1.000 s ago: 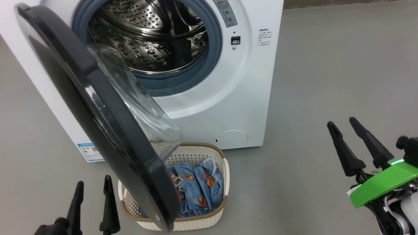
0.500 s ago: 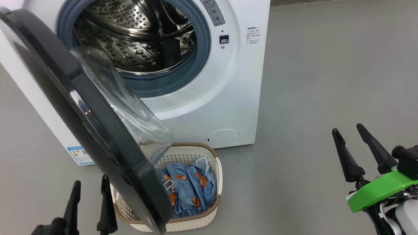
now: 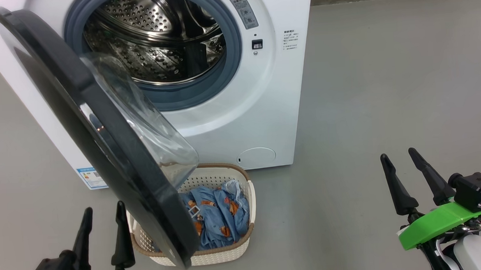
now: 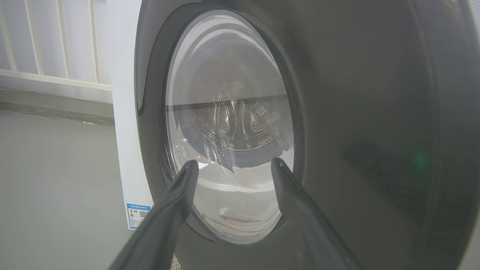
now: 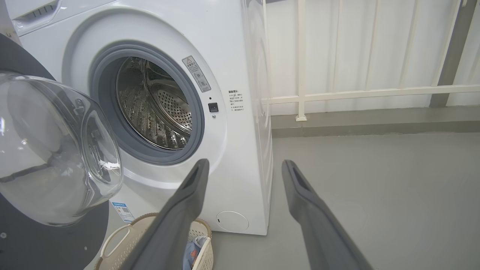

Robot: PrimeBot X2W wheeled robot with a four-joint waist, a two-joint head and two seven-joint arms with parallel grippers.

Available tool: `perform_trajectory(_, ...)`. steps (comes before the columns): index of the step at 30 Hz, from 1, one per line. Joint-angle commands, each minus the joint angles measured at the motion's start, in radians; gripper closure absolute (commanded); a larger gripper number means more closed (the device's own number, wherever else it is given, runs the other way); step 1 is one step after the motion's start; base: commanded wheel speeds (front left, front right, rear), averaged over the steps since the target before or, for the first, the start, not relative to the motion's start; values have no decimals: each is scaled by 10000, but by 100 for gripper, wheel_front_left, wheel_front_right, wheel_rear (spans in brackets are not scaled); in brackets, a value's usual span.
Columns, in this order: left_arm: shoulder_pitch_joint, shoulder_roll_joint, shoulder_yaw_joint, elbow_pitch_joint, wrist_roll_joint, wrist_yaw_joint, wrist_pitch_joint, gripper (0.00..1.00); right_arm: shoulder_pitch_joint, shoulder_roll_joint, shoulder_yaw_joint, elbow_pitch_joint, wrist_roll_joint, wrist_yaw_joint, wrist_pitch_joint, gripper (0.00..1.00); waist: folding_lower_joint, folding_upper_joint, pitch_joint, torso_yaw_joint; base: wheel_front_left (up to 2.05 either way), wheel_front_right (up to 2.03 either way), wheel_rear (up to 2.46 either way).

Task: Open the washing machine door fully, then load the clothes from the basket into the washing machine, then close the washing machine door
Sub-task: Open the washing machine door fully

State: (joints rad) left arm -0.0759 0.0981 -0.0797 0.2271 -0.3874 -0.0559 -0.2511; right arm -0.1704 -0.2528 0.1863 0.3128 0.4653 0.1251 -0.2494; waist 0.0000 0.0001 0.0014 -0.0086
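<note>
The washing machine [image 3: 262, 88] stands with its steel drum [image 3: 157, 36] exposed. The washing machine door [image 3: 136, 185] is swung out toward me at an angle, its glass bowl [image 3: 141, 119] over the basket [image 3: 218, 254]. The clothes [image 3: 218, 218], blue with orange figures, lie in the basket. My left gripper [image 3: 104, 207] is open and empty, just left of the door's lower edge, facing the door's outer face [image 4: 337, 112]. My right gripper [image 3: 398, 153] is open and empty, over the floor well right of the machine. The right wrist view has the door bowl [image 5: 48, 150] and basket [image 5: 150, 240].
Grey floor [image 3: 386, 82] spreads out to the right of the machine. A white railing [image 5: 356, 93] and a low kerb run behind the machine. The door hangs over the left half of the basket. A blue label [image 4: 137, 215] is low on the machine's front.
The camera has swung, shifting the whole picture left. My right gripper sits a little lower in the head view. Both grippers remain open; door, basket and clothes keep their places.
</note>
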Motion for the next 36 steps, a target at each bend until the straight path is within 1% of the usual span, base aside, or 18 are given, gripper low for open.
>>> perform_trajectory(1, -235, 124, 304, -262, -75, 60, -92, 0, -90, -116, 81, -242, -135, 56, -123, 0, 0, -1, -1, 9, 0, 0, 0)
perform_trajectory(13, -264, 153, 288, -180, -127, 53, -98, 0, -101, -56, 43, -283, -208, 56, -123, 0, 0, -1, 81, 16, 0, 0, 0)
perform_trajectory(14, -267, 155, 284, -173, -130, 54, -98, 7, -102, -50, 27, -300, -218, 56, -123, 0, 0, -1, 91, 13, 0, 0, 0)
perform_trajectory(15, -271, 157, 278, -164, -134, 54, -98, 19, -101, -45, 12, -310, -230, 56, -123, 0, 0, -1, 98, 13, 0, 0, 0)
perform_trajectory(16, -276, 158, 271, -156, -138, 53, -98, 50, -98, -41, 0, -314, -241, 56, -123, 0, 0, -1, 103, 13, 0, 0, 0)
perform_trajectory(17, -282, 159, 263, -148, -144, 52, -98, 65, -96, -38, -10, -311, -248, 56, -123, 0, 0, -1, 109, 14, 0, 0, 0)
perform_trajectory(18, -288, 157, 258, -145, -151, 55, -99, 100, -94, -34, -19, -301, -254, 56, -123, 0, 0, -1, 113, 16, 0, 0, 0)
perform_trajectory(27, -384, 212, 226, -537, 15, 29, -103, 100, -72, 49, -54, -272, -274, 56, -124, 0, 0, -1, 99, 104, 0, 0, 0)
perform_trajectory(31, -435, 236, 146, -1196, 374, 94, -105, 100, -103, 112, -45, -281, -279, 56, -124, 0, 0, -1, 84, 158, 0, 0, 0)
perform_trajectory(36, -444, 223, -36, -2454, 731, 234, -105, 100, -118, 152, -11, -303, -290, 56, -124, 0, 0, -1, 27, 205, 0, 0, 0)
